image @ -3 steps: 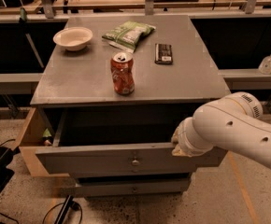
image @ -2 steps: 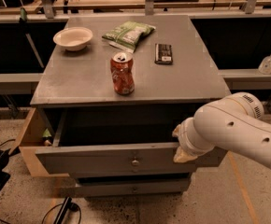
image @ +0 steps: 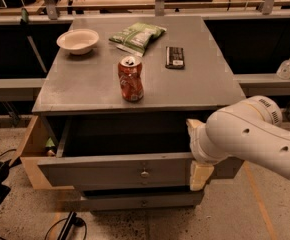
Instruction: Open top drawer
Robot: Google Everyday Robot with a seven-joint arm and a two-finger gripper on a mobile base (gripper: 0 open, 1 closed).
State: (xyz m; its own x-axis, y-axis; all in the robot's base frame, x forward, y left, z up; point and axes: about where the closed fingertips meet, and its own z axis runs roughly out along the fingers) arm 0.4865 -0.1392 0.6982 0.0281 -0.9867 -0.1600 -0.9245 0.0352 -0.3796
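The top drawer [image: 100,171] stands well out from the cabinet [image: 80,86], the gripper [image: 199,153] at its front's right end (whether it clamps the panel, I cannot tell), so opening looks done, needing no further pull.

Floor [image: 30,209]: pale, speckled, with a black cable [image: 67,223] at lower left. Grey surface [image: 195,84] stands centre. Behind it, a wooden bench [image: 135,1] with metal uprights. Grey ledges [image: 265,78] run either side. Lighting dim and warm. Hand [image: 201,170] low, right of centre.
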